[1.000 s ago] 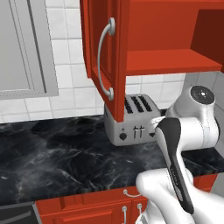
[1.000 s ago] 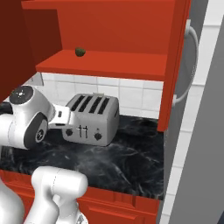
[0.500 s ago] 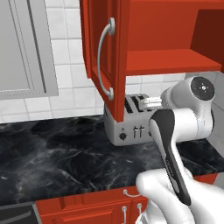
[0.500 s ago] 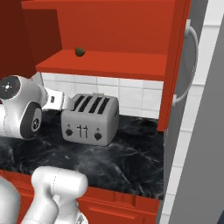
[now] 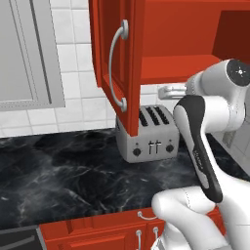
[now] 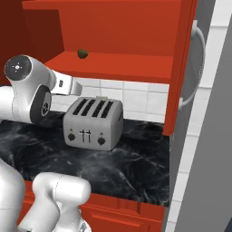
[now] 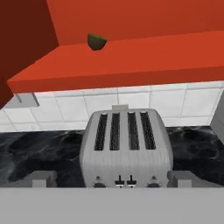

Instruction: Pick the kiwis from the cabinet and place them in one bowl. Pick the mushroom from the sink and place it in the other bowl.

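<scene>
Since a second ago my arm has swung upward and the wrist has lifted toward the cabinet, so the toaster no longer hides behind the forearm in the left base view. Base hasn't driven; the scene sits where it was.

I can see 1 kiwi on the cabinet shelf, well back from the front lip, and again in the right base view. Bowls, sink and mushroom I'm not picking up right now.

Risks, as I judge them: the open red door hangs just beside my arm's path, and a wide swing could clip it. The shelf lip is low over the toaster, so coming in too flat could catch the hand on that edge. And the kiwi is round, so a nudge from 1 finger could roll it deeper.

Fingers: spread as wide as they go, holding nothing, touching nothing, hanging above the toaster over the surface.
</scene>
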Tool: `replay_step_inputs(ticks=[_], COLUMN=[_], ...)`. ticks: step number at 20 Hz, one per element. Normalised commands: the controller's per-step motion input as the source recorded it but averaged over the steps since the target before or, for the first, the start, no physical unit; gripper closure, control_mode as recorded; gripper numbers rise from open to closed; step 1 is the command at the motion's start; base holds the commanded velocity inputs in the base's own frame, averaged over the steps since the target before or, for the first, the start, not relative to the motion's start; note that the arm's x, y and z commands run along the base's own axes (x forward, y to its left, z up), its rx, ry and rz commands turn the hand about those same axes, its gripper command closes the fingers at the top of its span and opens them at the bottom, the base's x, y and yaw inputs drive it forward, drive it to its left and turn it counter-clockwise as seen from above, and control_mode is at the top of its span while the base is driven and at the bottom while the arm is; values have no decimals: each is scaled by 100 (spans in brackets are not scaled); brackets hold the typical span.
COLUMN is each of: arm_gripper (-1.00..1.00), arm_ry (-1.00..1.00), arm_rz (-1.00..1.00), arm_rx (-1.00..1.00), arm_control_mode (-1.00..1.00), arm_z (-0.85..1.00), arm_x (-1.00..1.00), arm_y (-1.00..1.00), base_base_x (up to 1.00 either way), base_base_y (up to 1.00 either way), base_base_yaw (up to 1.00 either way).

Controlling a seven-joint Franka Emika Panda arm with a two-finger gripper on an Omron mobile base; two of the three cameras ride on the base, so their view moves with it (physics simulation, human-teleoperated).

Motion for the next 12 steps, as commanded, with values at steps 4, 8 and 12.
replay_step_inputs(ticks=[4,8,12], arm_gripper=[-100,-100,-100], arm_ry=[-9,-17,-15], arm_rz=[0,3,6], arm_rx=[0,-3,-11], arm_control_mode=[-100,-100,-100], arm_z=[54,29,9], arm_x=[2,26,43], arm_y=[0,0,0], base_base_x=[0,0,0], base_base_y=[0,0,0], base_base_yaw=[0,0,0])
